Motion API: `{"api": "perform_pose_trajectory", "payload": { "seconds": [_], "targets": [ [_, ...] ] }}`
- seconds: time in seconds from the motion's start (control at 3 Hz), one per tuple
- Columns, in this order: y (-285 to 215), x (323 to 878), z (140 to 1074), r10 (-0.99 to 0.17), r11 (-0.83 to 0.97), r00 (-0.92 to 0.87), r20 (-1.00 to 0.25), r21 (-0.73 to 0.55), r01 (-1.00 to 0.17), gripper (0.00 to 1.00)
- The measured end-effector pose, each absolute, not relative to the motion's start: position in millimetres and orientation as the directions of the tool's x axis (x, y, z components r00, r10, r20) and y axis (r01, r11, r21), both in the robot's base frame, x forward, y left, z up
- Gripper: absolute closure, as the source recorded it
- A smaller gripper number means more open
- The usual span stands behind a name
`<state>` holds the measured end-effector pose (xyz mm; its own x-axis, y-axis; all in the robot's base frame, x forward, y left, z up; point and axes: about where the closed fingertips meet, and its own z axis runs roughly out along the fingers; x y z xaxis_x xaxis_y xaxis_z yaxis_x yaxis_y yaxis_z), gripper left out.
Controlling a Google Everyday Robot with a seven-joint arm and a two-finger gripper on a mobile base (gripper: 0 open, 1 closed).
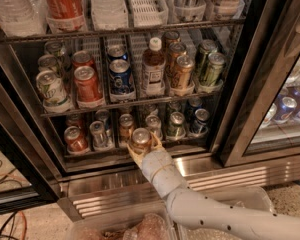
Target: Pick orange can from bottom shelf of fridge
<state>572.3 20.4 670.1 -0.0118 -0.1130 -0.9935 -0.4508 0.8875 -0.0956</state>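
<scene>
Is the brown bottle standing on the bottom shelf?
No, the bottle stands on the rack above the bottom shelf, where the tool grips the orange can.
</scene>
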Motion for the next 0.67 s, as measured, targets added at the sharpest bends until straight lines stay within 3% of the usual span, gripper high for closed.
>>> {"api": "perform_pose_trajectory", "payload": {
  "seconds": [0.67],
  "targets": [
    [2.1, 518.6, 676.2, -0.153, 0.850, -0.013, -0.988, -0.124, -0.512, 1.00]
  ]
}}
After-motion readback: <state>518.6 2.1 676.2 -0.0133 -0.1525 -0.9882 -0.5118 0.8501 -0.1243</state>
